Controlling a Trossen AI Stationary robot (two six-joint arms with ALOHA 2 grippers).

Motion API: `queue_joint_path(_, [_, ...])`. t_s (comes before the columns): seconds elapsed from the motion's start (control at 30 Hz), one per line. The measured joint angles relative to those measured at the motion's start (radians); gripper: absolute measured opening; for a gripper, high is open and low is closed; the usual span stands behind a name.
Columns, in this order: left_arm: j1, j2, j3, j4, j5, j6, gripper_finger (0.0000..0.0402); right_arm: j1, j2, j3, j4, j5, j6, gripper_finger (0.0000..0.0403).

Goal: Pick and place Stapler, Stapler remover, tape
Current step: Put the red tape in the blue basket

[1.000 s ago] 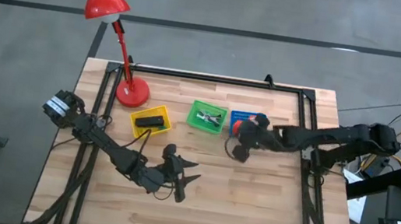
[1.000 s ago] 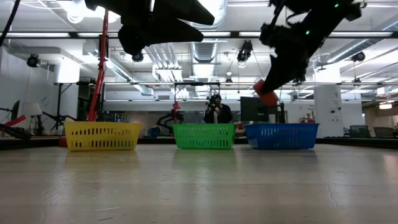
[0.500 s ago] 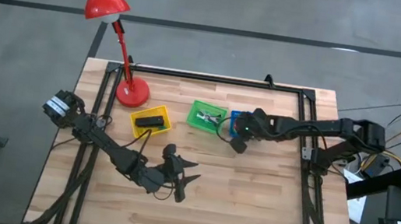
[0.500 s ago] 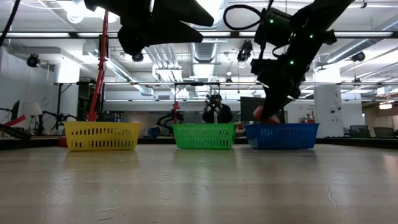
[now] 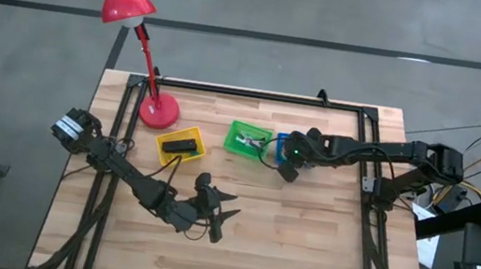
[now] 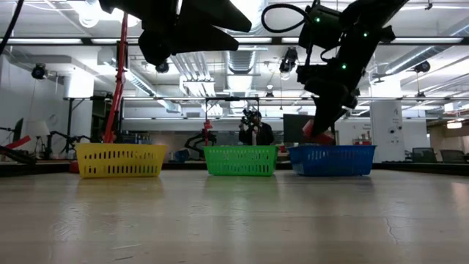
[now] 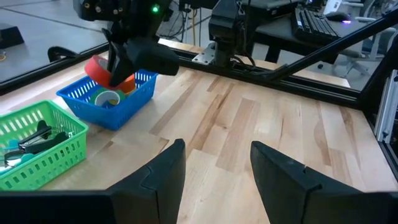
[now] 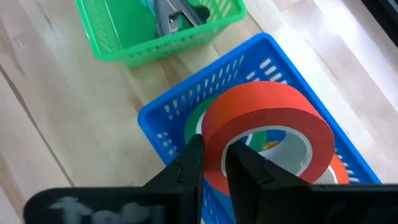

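Counting 3 baskets sitting on the table: 1 yellow basket point(image 5: 180, 146), 1 green basket point(image 5: 248, 140), 1 blue basket point(image 7: 107, 102). 1 black stapler point(image 5: 179, 147) lying in yellow. 2 arms showing, 1 red lamp point(image 5: 133, 30) standing.

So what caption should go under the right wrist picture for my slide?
Right gripper holding a red tape roll over the blue basket.

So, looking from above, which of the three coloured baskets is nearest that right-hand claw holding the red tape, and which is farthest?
From the right gripper:
1. Blue basket, directly beneath it, mostly hidden by the arm.
2. Green basket, just to its left, mid-table.
3. Yellow basket, farthest, beside the red lamp's base.
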Motion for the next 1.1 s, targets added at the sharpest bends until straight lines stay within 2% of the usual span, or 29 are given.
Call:
queue_joint_path(0.27, [0.0, 0.0, 0.0, -0.006, -0.002, -0.001, 0.0184, 0.001, 0.01, 0.012, -0.035, 0.009, 0.013, 0.0053])
queue_joint_path(0.73, [0.0, 0.0, 0.0, -0.012, -0.002, -0.002, 0.0184, -0.002, 0.106, 0.02, -0.017, 0.012, -0.019, 0.0062])
queue_joint_path(1.1, [0.002, 0.0, 0.0, -0.019, -0.012, -0.003, 0.0184, 0.003, 0.061, 0.021, 0.026, 0.051, -0.039, 0.0155])
